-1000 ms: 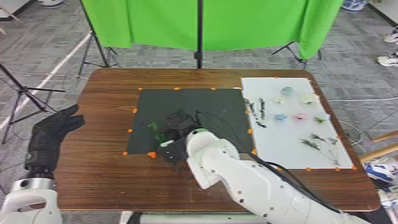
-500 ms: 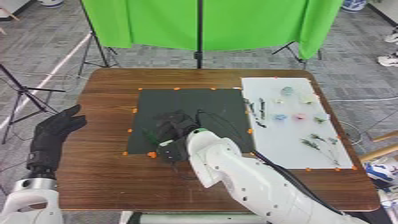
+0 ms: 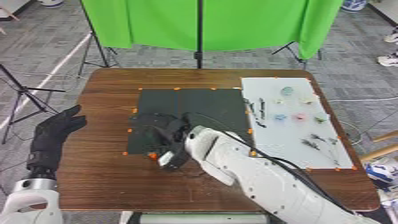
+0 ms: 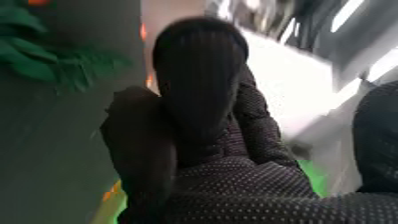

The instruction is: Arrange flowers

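Over black mat (image 3: 200, 98), right robot hand (image 3: 167, 131) shifted farther left, near green leaves (image 4: 40, 57)

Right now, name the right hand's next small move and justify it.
Probably raise the right hand slightly above the dark mat, clear of the green leaves: they appear close beside it, apparently ungripped, while flowers lie over on the white sheet, waiting to be placed.

Table (image 3: 98, 150) brn; mat (image 3: 200, 97) dk grey; right sheet (image 3: 275, 142) wht; blue flwr (image 3: 280, 117), pink flwr (image 3: 300, 117); far curtain (image 3: 151, 25) grn; R hand (image 3: 162, 125) blk, pale dots
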Tool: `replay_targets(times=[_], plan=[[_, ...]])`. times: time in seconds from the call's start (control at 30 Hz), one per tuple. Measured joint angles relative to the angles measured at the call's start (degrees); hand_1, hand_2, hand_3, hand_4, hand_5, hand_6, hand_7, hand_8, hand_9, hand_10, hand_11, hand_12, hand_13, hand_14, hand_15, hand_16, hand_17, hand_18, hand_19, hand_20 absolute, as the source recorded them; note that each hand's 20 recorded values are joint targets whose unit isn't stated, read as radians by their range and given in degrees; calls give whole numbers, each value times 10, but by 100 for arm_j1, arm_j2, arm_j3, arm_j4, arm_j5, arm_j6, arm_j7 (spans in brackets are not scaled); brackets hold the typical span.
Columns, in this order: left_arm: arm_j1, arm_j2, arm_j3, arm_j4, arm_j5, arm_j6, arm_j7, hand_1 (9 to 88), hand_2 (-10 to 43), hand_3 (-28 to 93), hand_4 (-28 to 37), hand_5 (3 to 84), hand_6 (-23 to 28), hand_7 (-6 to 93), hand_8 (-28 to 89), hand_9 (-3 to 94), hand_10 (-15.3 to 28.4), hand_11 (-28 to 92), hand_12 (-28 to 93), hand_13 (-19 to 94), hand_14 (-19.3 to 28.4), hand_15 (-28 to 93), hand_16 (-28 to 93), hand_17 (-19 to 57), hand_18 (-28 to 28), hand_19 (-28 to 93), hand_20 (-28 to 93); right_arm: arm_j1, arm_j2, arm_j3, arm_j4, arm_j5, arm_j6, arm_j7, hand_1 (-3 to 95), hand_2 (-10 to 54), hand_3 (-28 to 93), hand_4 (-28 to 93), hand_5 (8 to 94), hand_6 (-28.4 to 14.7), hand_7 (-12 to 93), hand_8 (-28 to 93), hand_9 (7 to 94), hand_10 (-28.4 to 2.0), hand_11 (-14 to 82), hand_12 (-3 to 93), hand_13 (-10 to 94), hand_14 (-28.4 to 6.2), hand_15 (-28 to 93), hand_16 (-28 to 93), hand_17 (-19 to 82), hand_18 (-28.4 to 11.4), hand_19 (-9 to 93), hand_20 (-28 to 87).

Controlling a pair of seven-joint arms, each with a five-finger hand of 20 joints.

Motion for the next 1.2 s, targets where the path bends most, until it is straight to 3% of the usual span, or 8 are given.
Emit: replay_targets(times=[0.2,0.47,0.87,1.2], plan=[[2,0,-1,-2,-1,1,6,241,162,643,-283,459,75,78,-50,464,163,175,112,375,193,205,-20,88,124,131,160,166,-39,27,-9,-567,-1130,185,59,179,554,-185,378,-108,300,-56,480,-177,50,68,937,-58,642,217,716,-166,932,592],[2,-8,-1,-2,-2,1,14,240,163,643,-283,458,74,79,-51,464,162,176,113,376,194,206,-20,88,124,131,160,364,-101,-100,35,-1367,-1634,278,51,194,542,-190,369,-103,314,-62,464,-161,48,60,931,-58,669,230,718,-176,932,640],[-75,-7,69,33,-2,-12,31,241,163,642,-283,457,73,79,-51,464,162,175,113,376,194,205,-20,88,125,130,160,609,-192,-323,429,-1775,-1774,268,34,191,559,-192,367,-100,330,-71,460,-157,48,59,921,-59,683,232,712,-179,932,653],[-162,-8,145,72,-2,-51,46,241,164,641,-283,458,73,79,-51,463,163,176,113,376,194,205,-20,88,125,131,160,761,-236,-397,661,-2185,-1579,279,30,171,568,-192,371,-102,333,-74,451,-168,47,61,915,-59,688,228,706,-179,932,656]])
